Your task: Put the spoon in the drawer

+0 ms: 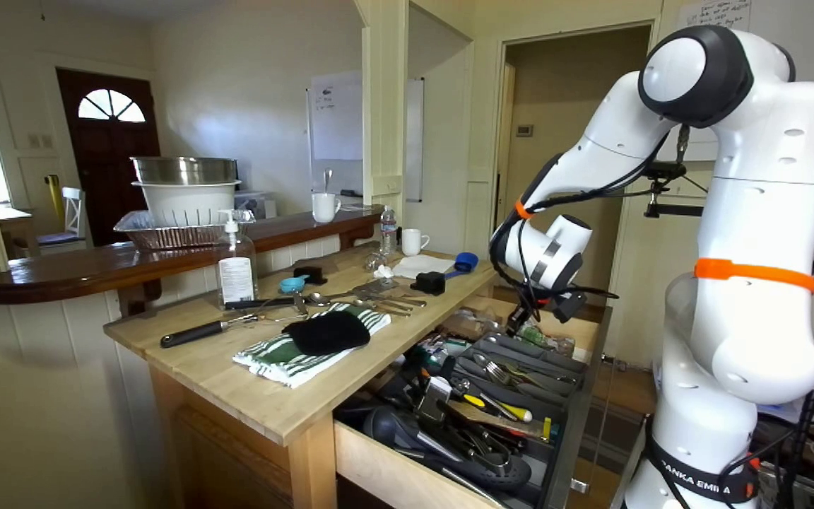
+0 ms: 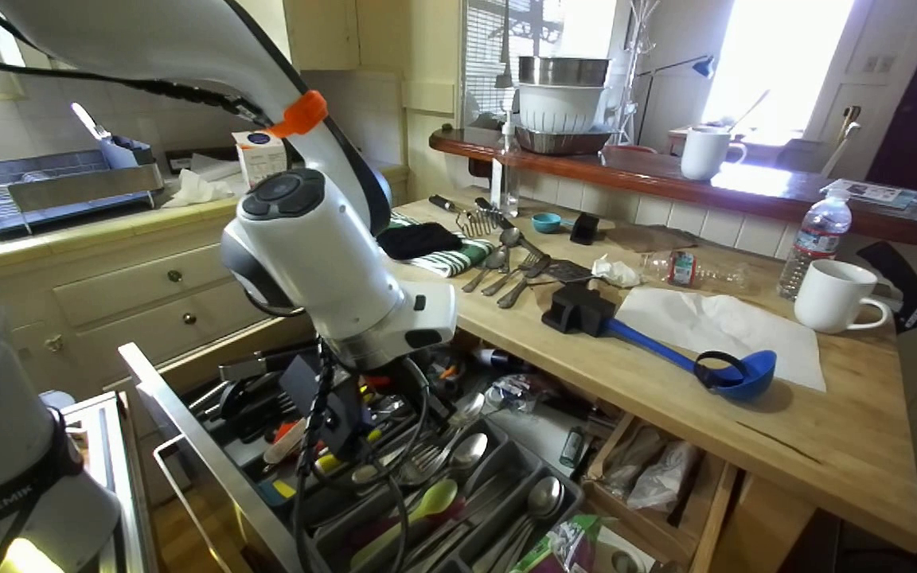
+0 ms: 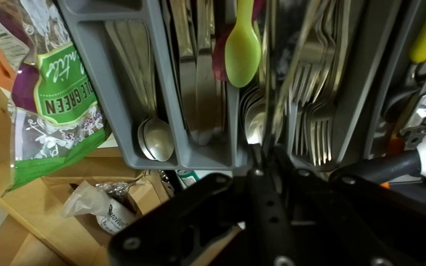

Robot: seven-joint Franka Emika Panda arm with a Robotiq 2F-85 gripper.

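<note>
Your gripper [image 3: 268, 151] hangs over the open drawer [image 1: 393, 459], its jaws looking clenched on a thin, blurred strip of metal that you can fairly take for the spoon [image 3: 272, 99], though which end carries the bowl you can't settle from here. It runs from between the jaws toward the top of the wrist view, its long axis roughly in line with the slots of the grey tray [image 3: 206, 159] beneath. The coming move likely turns on sideways aim: in that view the nested spoons [image 3: 254, 123] lie just left of the jaws and the forks [image 3: 322, 129] just right, so you would probably want a slight shift left before lowering and letting go. You have only the one arm [image 1: 767, 212] for it. Well left of the jaws, a plastic bag [image 3: 63, 88] shows an upside-down "GREEN" after what reads as "OLE", with script that seems to end in "tils". Below and left of the jaws, a white packet [image 3: 115, 218] bears dark print you can only partly make out. In an exterior view, right of and below the jaws, the base band [image 1: 697, 472] reads "ANKA EMIKA"; the handwritten note [image 1: 718, 13] high above the jaws isn't legible.
</note>
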